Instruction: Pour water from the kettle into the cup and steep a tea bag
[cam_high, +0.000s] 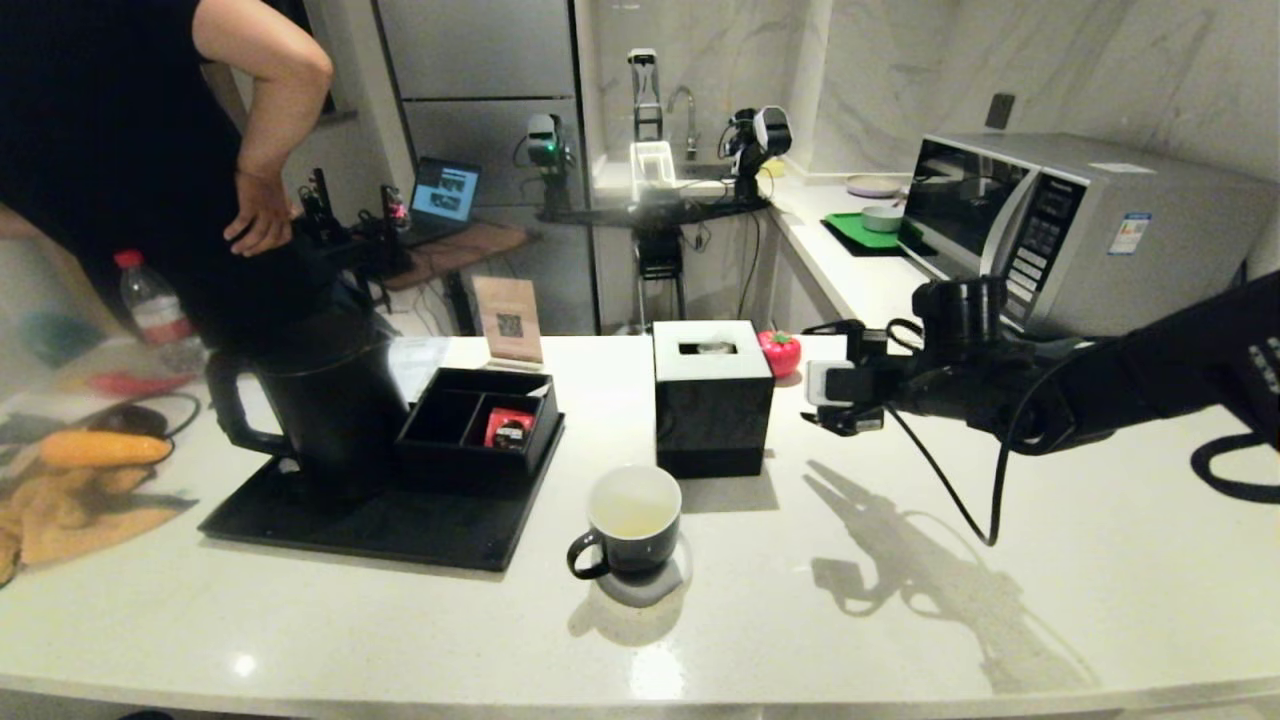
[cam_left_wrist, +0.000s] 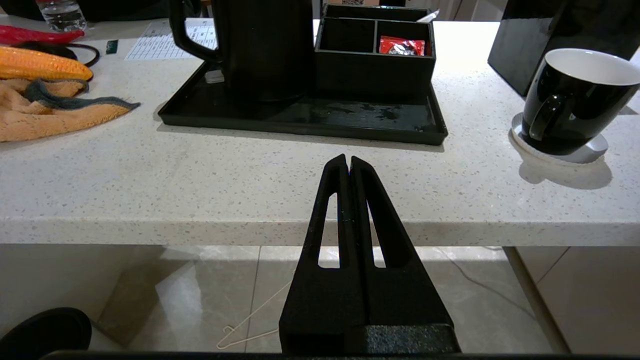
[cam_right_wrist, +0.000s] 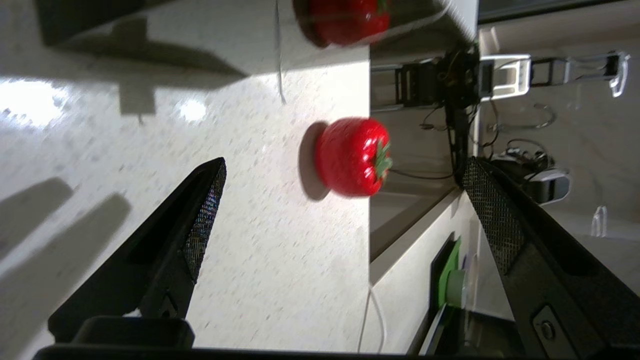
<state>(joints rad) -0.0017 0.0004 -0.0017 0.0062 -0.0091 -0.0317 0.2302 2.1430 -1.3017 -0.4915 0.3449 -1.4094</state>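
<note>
The black kettle (cam_high: 325, 395) stands on a black tray (cam_high: 400, 525) at the left of the counter, its handle turned left; it also shows in the left wrist view as the kettle (cam_left_wrist: 265, 47). The dark cup (cam_high: 634, 522) with a white inside sits on a pale coaster in front of the tissue box, handle toward the front left. My right gripper (cam_high: 825, 402) hovers open above the counter to the right of the tissue box, turned on its side, with nothing between its fingers (cam_right_wrist: 205, 210). My left gripper (cam_left_wrist: 348, 161) is shut and empty, raised at the counter's front edge. No water stream shows.
A black tissue box (cam_high: 712, 398) stands behind the cup, a red tomato figure (cam_high: 780, 352) beside it. A black divided box (cam_high: 480, 425) on the tray holds a red packet (cam_high: 510, 428). A person stands at back left; an orange cloth (cam_high: 80, 505) and microwave (cam_high: 1060, 225) flank the counter.
</note>
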